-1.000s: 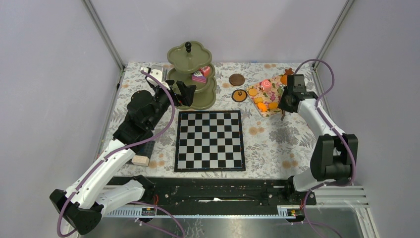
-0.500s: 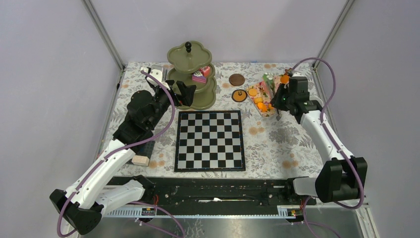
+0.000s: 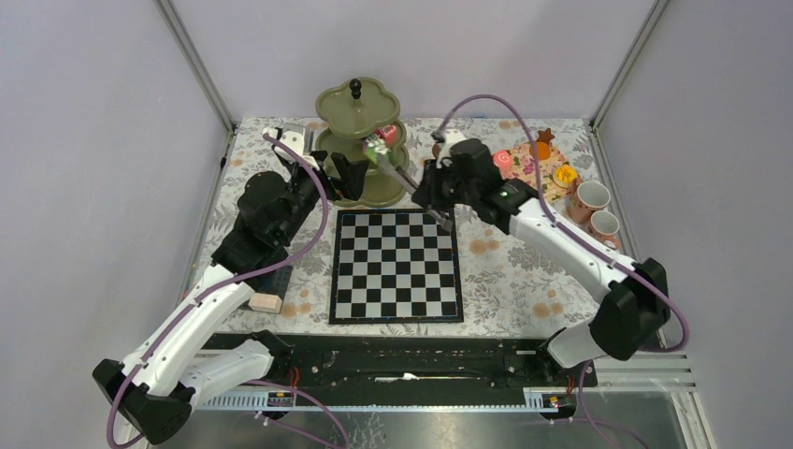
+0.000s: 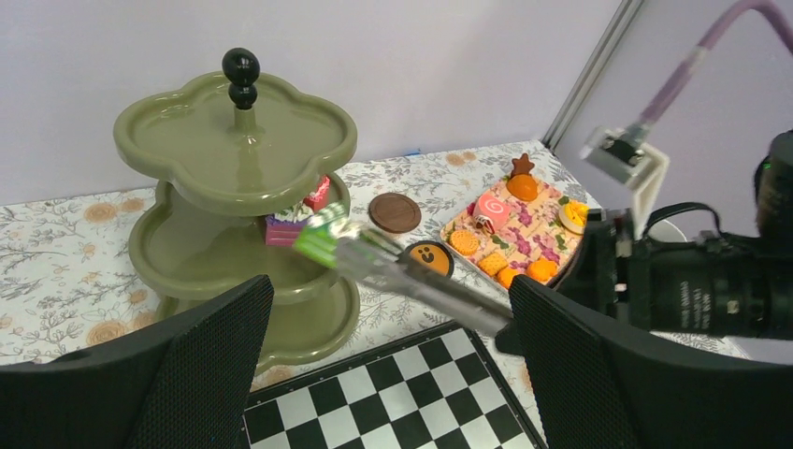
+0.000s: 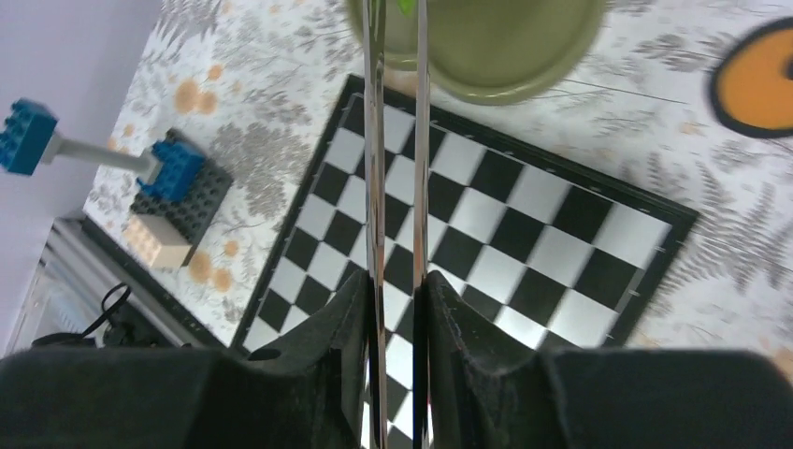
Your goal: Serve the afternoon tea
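Ahead of R hand [image 3: 425, 192]: gripped tongs [image 3: 400, 173], green tip at stand [image 3: 338, 101].

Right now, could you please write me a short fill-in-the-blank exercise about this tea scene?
The right hand is shut on metal ___ with green tips.
The olive-green stand has ___ tiers.
The stand's knob is ___.
The left hand holds ___.
Missing words: tongs; three; black; nothing.

White arm links [image 3: 201, 313], black joints [image 3: 271, 201], purple looping cables [image 4: 694, 54], black mesh-textured fingers [image 4: 187, 374]
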Controlling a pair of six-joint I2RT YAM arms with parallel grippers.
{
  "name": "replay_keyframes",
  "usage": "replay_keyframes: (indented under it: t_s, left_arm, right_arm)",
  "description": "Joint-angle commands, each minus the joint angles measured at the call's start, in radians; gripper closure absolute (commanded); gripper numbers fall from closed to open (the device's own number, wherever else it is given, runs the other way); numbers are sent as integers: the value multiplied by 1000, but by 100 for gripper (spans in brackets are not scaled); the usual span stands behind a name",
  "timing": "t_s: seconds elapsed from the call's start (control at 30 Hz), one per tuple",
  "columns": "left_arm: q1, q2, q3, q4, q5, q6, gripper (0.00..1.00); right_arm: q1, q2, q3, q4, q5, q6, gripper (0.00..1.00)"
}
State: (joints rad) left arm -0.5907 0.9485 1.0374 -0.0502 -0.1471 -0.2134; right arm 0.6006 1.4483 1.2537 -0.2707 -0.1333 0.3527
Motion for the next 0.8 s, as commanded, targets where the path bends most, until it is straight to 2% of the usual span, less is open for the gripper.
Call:
replay_keyframes:
  t_s: [0.0, 0.33, 0.53, 0.77]
  left_arm:
    - [-1, -31, 2, 52, -27, 12, 1]
    - [-1, -52, -1, 52, -40, 19, 1]
    - [0, -55, -1, 52, -39, 19, 1]
    - [12, -51, 0, 52, -24, 11, 1]
  right_arm:
    - [103, 87, 145, 65, -8, 30, 100]
    - [189, 362, 475, -42, 58, 15, 100]
    - [201, 535, 736, -209, 224, 7, 100]
    - [209, 688, 968, -336, 326, 26, 100]
